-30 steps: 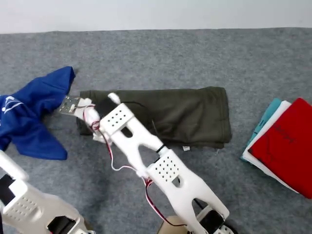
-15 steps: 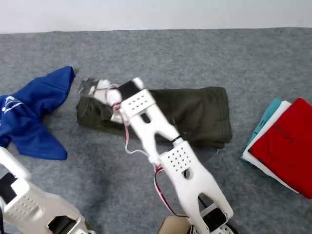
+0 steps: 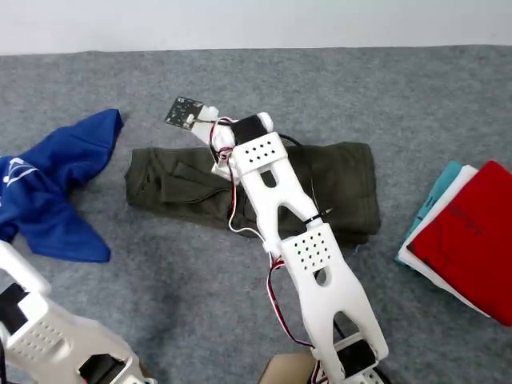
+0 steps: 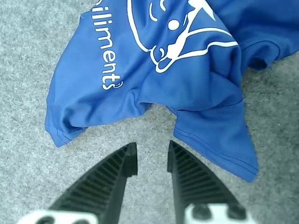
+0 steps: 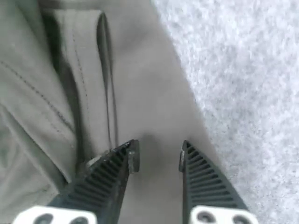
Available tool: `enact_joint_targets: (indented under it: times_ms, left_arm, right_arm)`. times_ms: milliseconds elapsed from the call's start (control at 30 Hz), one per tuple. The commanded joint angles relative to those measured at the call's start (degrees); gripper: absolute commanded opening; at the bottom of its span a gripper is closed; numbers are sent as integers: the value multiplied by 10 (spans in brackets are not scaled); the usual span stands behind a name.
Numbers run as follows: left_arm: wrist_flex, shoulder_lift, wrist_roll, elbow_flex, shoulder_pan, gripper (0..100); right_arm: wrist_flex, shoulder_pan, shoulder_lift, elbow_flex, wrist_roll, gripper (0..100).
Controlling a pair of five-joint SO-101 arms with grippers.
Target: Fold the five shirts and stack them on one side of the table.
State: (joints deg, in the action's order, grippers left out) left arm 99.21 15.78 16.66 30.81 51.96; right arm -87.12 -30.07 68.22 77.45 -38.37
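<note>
High view: the olive shirt [image 3: 336,184] lies folded mid-table [image 3: 416,96], with the stack [image 3: 468,236] at one side and the blue shirt [image 3: 48,188] crumpled at the other.

Left wrist view: my left pincer [image 4: 152,156] hangs slightly parted and empty, just off the blue hem. That slick, printed knit could slip a shallow pinch.

Right wrist view: my right pincer [image 5: 158,156] is spread and empty over the olive cloth, near its edge. If I nip one layer, the fold opens. It's matte, seamed fabric on a fuzzy grey surface.

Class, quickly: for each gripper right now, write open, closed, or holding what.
Left gripper: open, empty, just short of the crumpled blue printed shirt.
Right gripper: open, empty, over the folded olive-green shirt.
</note>
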Motion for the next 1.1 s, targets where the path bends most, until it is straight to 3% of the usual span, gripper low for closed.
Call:
enact_joint_targets:
  times_ms: [0, 233, 500, 867, 1067]
  left_arm:
    - [-3, -30, 2, 1, -6, 118]
    - [-1, -30, 0, 1, -18, 118]
    - [-1, -30, 0, 1, -25, 118]
    - [-1, -31, 0, 1, -23, 118]
    - [-1, -32, 0, 1, -25, 118]
  right_arm:
    - [-21, -29, -64, 48, -4, 102]
    - [-75, -106, -87, 65, -4, 13]
    - [-40, -160, -27, 62, -5, 10]
    - [164, -26, 59, 65, -7, 10]
    - [146, -12, 13, 65, -4, 10]
